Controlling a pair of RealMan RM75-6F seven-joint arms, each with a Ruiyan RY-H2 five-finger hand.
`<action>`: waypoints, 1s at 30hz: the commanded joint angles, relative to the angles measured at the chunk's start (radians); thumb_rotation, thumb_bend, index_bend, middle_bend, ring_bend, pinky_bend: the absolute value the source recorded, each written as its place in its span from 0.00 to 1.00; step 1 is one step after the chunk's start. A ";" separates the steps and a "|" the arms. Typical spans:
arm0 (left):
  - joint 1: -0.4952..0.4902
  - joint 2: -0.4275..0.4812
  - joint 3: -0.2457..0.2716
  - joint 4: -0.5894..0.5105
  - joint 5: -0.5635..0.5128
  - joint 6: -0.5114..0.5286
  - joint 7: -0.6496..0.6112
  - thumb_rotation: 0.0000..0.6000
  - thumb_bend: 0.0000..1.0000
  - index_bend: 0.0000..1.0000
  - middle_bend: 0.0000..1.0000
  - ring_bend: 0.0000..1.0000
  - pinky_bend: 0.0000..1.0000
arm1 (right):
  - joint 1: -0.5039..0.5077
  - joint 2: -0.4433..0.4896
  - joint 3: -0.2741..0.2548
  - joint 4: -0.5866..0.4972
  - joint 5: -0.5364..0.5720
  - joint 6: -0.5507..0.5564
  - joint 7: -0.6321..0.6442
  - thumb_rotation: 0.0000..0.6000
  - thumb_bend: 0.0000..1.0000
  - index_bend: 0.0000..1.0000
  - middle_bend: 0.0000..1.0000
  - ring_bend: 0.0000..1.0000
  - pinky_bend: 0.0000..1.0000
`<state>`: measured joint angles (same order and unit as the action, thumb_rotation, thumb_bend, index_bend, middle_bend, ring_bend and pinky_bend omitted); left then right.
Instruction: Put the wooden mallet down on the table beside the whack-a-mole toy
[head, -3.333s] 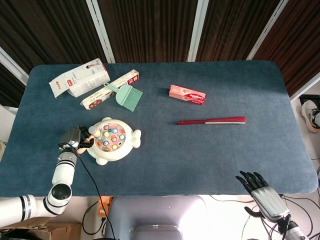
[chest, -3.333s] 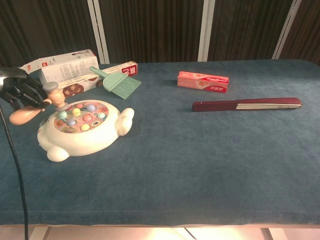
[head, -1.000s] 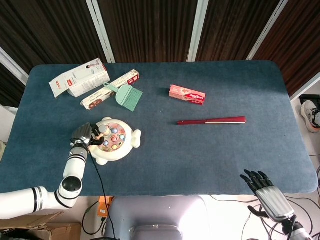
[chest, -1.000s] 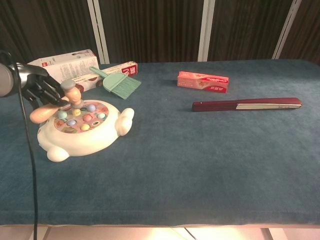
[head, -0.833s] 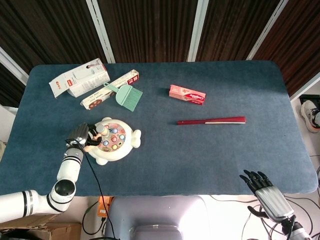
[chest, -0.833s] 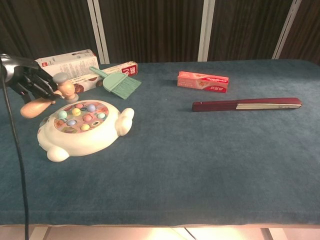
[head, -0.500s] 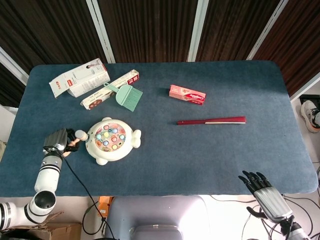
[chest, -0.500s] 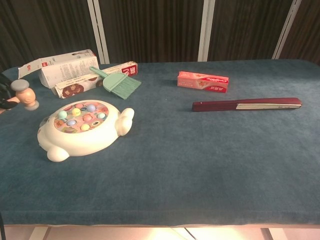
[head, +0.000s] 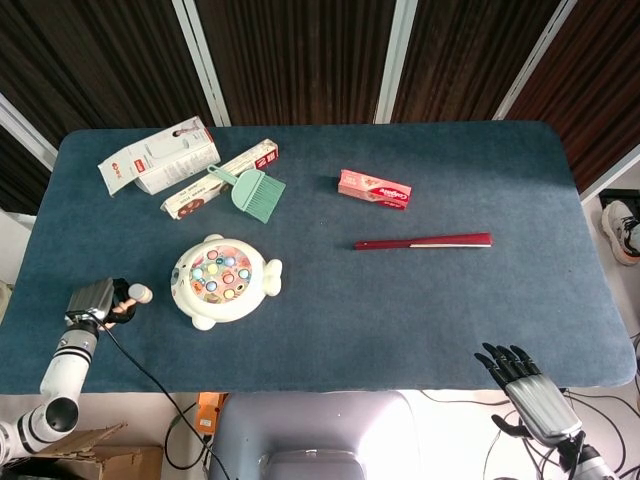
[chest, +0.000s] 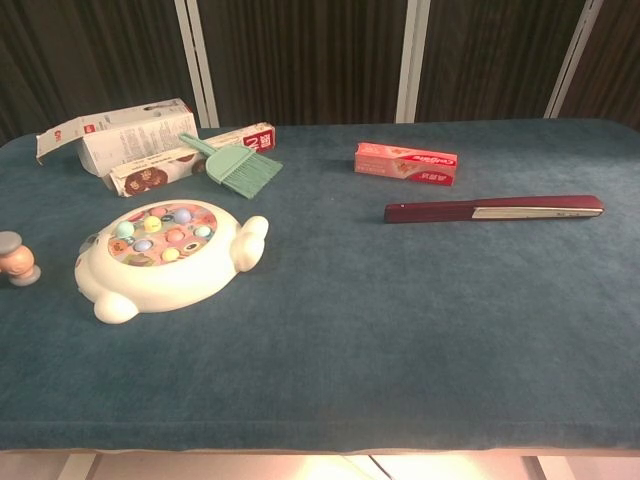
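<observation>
The white whack-a-mole toy (head: 225, 280) (chest: 165, 258) with coloured pegs sits on the blue table at the front left. My left hand (head: 92, 301) is to its left and grips the handle of the wooden mallet (head: 133, 298). The mallet's grey-capped head (chest: 15, 258) points toward the toy and is a short gap from it, low over the cloth; whether it touches the table I cannot tell. The chest view shows only the head at its left edge, and the hand is cut off. My right hand (head: 528, 384) hangs off the table's front right edge, fingers spread, holding nothing.
Behind the toy lie a white carton (head: 158, 157), a long narrow box (head: 220, 178) and a green hand brush (head: 254, 190). A pink box (head: 374, 188) and a dark red hair straightener (head: 424, 241) lie mid-table to the right. The table's left edge (head: 30, 250) is close to my left hand.
My left hand carried the mallet off the toy's top, leftward and down to table level beside the toy. The right hand stayed put.
</observation>
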<state>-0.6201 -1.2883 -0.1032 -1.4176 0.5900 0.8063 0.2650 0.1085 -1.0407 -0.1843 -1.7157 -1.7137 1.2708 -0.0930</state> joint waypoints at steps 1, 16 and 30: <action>0.017 -0.019 0.005 0.047 0.035 -0.066 -0.064 1.00 0.58 0.75 0.66 0.56 0.71 | 0.000 0.000 0.000 0.000 -0.001 0.000 0.000 1.00 0.18 0.00 0.00 0.00 0.04; 0.044 0.005 -0.023 0.142 0.150 -0.207 -0.247 1.00 0.45 0.64 0.58 0.52 0.60 | 0.000 -0.004 0.001 0.000 0.005 -0.005 -0.010 1.00 0.18 0.00 0.00 0.00 0.04; 0.075 -0.021 -0.055 0.233 0.333 -0.301 -0.437 1.00 0.36 0.47 0.32 0.37 0.53 | -0.002 -0.003 0.001 -0.001 0.004 0.000 -0.008 1.00 0.18 0.00 0.00 0.00 0.04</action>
<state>-0.5511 -1.3038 -0.1558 -1.1948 0.9065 0.5000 -0.1602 0.1069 -1.0436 -0.1831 -1.7163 -1.7099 1.2708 -0.1009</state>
